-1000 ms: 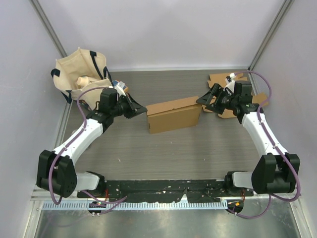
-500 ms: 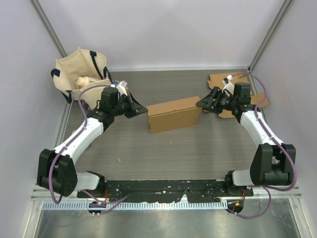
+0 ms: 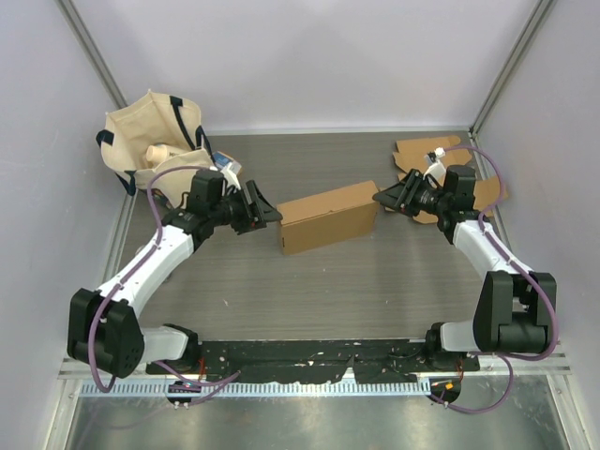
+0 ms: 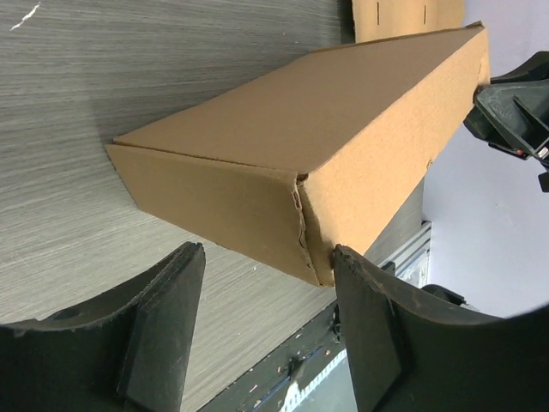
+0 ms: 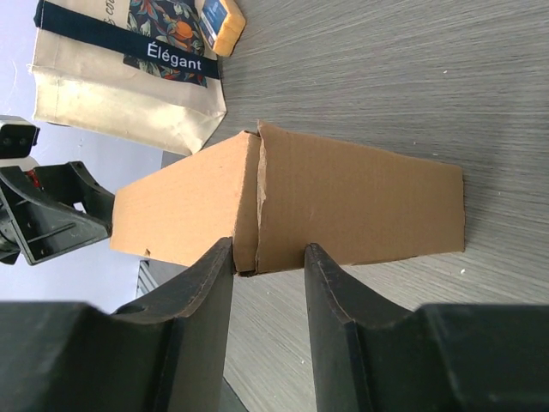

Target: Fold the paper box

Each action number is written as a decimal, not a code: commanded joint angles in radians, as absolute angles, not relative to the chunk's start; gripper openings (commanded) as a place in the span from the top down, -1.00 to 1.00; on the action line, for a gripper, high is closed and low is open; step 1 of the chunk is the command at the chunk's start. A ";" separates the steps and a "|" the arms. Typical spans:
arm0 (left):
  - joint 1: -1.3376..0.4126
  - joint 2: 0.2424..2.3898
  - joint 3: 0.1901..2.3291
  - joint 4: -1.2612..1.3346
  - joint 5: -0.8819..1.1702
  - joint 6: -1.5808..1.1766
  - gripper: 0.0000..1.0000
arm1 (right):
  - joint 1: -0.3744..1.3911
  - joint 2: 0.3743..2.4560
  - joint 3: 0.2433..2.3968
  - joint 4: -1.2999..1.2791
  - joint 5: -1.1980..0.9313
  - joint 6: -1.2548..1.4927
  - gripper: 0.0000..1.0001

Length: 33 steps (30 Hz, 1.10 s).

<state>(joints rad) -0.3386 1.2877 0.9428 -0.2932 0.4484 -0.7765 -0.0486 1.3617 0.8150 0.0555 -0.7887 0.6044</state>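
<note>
There is one folded cardboard box (image 3: 328, 216) on the one surface (image 3: 356, 281). In the far right corner lies flat, unfolded cardboard with flaps, but the exact number of sheets cannot be told. One cloth tote bag (image 3: 141, 127) sits at the far left, with one cream item (image 3: 161, 150) showing inside it. One small orange packet (image 3: 225, 165) lies beside the bag. There are two arms, and two claws, the left claw (image 4: 268, 251) and the right claw (image 5: 268, 247). Each claw has two fingers, four in all.
</note>
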 commanded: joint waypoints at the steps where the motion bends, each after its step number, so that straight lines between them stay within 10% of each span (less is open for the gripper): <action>1: -0.339 1.276 0.933 -0.308 0.469 -0.761 -0.31 | -0.046 1.387 0.813 0.032 -0.775 0.623 0.28; 11: -0.414 1.263 0.793 -0.293 0.427 -0.770 0.51 | -0.046 1.316 0.697 -0.041 -0.692 0.649 0.51; 17: -0.569 1.174 0.703 -0.380 0.232 -0.775 0.59 | -0.048 1.146 0.653 -0.352 -0.522 0.603 0.37; 19: -0.584 1.131 0.686 -0.396 0.213 -0.776 0.50 | -0.048 1.099 0.657 -0.435 -0.499 0.563 0.14; 25: -0.583 0.917 0.742 -0.506 0.199 -0.753 -0.76 | -0.048 0.871 0.721 -0.626 -0.463 0.505 -0.56; 33: -0.568 1.125 0.767 -0.453 0.123 -0.940 -0.73 | -0.045 1.136 0.744 -0.280 -0.560 0.476 -0.68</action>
<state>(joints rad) -0.5816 1.0103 0.7803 -0.4900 0.2173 -0.8246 -0.0517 0.9611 0.7193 -0.5018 -0.5148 0.5095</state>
